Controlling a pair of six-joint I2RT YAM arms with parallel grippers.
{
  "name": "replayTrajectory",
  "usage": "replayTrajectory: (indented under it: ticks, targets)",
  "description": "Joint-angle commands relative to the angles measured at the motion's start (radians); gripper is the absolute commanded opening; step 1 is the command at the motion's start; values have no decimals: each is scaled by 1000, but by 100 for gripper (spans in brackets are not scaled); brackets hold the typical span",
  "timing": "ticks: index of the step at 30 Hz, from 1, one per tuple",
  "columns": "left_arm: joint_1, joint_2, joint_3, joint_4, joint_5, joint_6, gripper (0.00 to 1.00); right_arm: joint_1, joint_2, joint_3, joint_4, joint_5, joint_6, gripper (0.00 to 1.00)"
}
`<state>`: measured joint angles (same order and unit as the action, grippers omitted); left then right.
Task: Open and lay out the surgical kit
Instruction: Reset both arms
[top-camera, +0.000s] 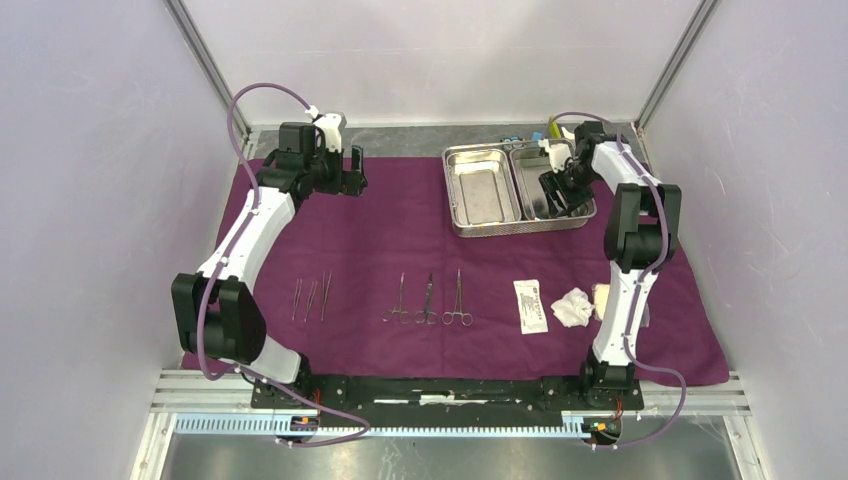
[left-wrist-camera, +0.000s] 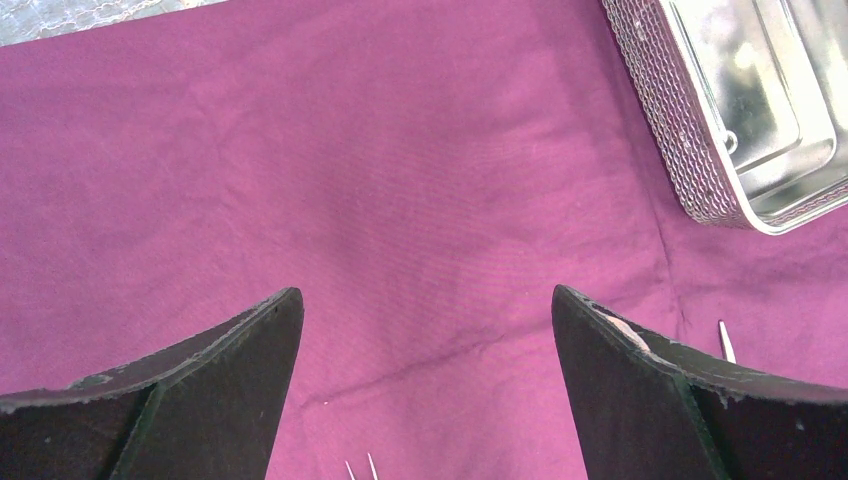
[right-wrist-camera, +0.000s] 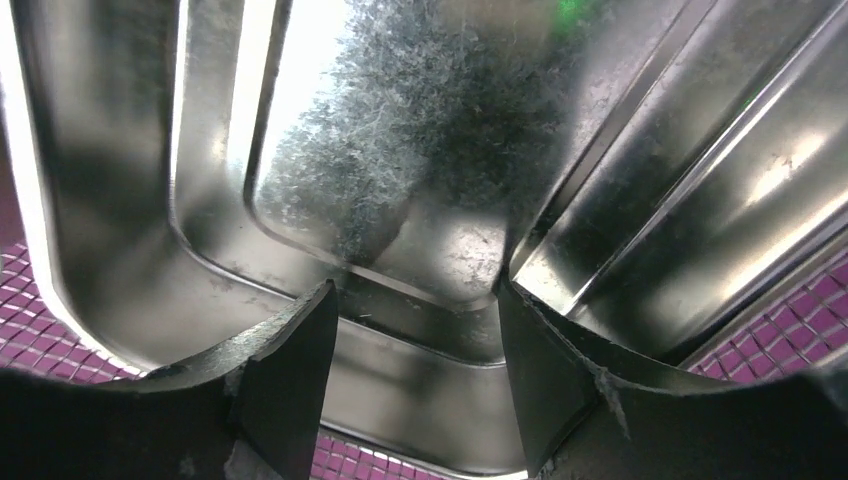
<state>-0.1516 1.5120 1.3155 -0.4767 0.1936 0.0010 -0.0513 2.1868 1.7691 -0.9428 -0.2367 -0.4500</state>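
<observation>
The plum-purple cloth (top-camera: 400, 240) lies spread flat over the table. The two-compartment steel tray (top-camera: 480, 148) stands at its back right. My right gripper (top-camera: 556, 195) reaches down into the tray's right compartment. In the right wrist view its jaws (right-wrist-camera: 414, 290) stand apart over the shiny tray wall (right-wrist-camera: 400, 130), clamping nothing. My left gripper (top-camera: 340, 172) hovers wide open over bare cloth (left-wrist-camera: 350, 150) at the back left, empty (left-wrist-camera: 424, 292). Along the front lie tweezers (top-camera: 311, 298), scissor-handled instruments (top-camera: 428, 300), a white packet (top-camera: 531, 305) and gauze (top-camera: 574, 307).
Small blue (top-camera: 510, 138) and yellow-green (top-camera: 552, 128) blocks sit behind the tray. White enclosure walls stand at the left, right and back. The tray's mesh side (left-wrist-camera: 690, 140) shows at the upper right of the left wrist view, with tweezer tips (left-wrist-camera: 360, 468) at its bottom edge.
</observation>
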Motion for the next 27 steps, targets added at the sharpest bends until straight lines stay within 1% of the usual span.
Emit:
replayTrajectory:
  ticks: [1,5,12,16,23,27]
  targets:
    - [4,-47,11,23,17,-33,100,-5,29,-5,9,23,-12,65]
    - [4,-43,13,23,17,-36,100,2,34,-32,13,45,-32,61]
    - [4,-37,19,23,21,-41,100,34,18,-138,105,87,-35,56]
    - [4,-39,18,23,20,-41,100,44,-20,-207,206,71,-12,53]
    - [4,-40,11,24,18,-41,100,46,-138,-344,425,-38,42,54]
    - [4,-40,14,24,20,-41,100,45,-180,-408,552,-63,72,54]
